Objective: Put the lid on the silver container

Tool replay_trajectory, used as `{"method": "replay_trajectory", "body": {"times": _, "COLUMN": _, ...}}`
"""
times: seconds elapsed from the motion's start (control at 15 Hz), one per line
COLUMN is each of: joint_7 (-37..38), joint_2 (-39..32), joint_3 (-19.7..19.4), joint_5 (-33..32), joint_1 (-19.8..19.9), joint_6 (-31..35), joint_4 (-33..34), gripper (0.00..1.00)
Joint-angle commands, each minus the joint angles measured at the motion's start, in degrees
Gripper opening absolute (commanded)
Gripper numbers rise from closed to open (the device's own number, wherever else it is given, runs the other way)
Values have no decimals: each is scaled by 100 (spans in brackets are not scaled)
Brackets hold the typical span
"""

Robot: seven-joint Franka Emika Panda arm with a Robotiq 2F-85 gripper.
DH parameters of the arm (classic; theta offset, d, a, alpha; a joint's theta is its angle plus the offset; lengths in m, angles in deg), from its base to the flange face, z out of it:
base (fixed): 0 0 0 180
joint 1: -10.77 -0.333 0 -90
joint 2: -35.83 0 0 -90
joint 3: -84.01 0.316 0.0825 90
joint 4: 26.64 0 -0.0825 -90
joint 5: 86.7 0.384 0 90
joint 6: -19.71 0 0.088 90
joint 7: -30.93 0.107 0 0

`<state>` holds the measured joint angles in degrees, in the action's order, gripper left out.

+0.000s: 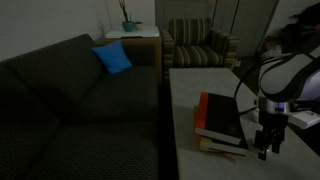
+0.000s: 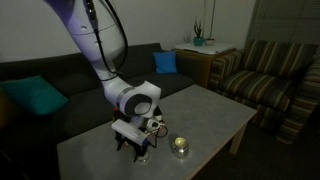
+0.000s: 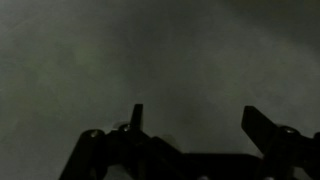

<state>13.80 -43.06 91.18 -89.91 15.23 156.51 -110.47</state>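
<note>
The silver container [image 2: 180, 146] is a small shiny round tin standing on the grey table [image 2: 205, 110], a little to the side of my gripper. My gripper [image 2: 135, 150] hangs low over the table near its front edge, pointing down; it also shows in an exterior view [image 1: 265, 148], just past the book stack. In the wrist view the fingers [image 3: 195, 125] are spread open with only bare table surface between them. The lid does not show clearly in any view; it may be hidden under the gripper. The container is outside the wrist view.
A red-and-black book stack [image 1: 222, 120] lies on the table next to the gripper. A dark sofa [image 1: 70, 100] with a blue cushion [image 1: 112, 58] stands along the table's side. A striped armchair [image 2: 262, 70] and a side table with a plant [image 2: 198, 42] stand beyond.
</note>
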Motion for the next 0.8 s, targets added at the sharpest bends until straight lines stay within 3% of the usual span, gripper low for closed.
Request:
{"method": "replay_trajectory", "body": {"times": 0.0, "joint_7": 319, "joint_2": -201, "joint_3": -42, "joint_5": 190, "joint_1": -12, "joint_6": 98, "joint_4": 276, "gripper": 100}}
{"method": "replay_trajectory", "body": {"times": 0.73, "joint_7": 1263, "joint_2": -436, "joint_3": -268, "joint_5": 283, "joint_1": -74, "joint_6": -15, "joint_4": 595, "gripper": 100}}
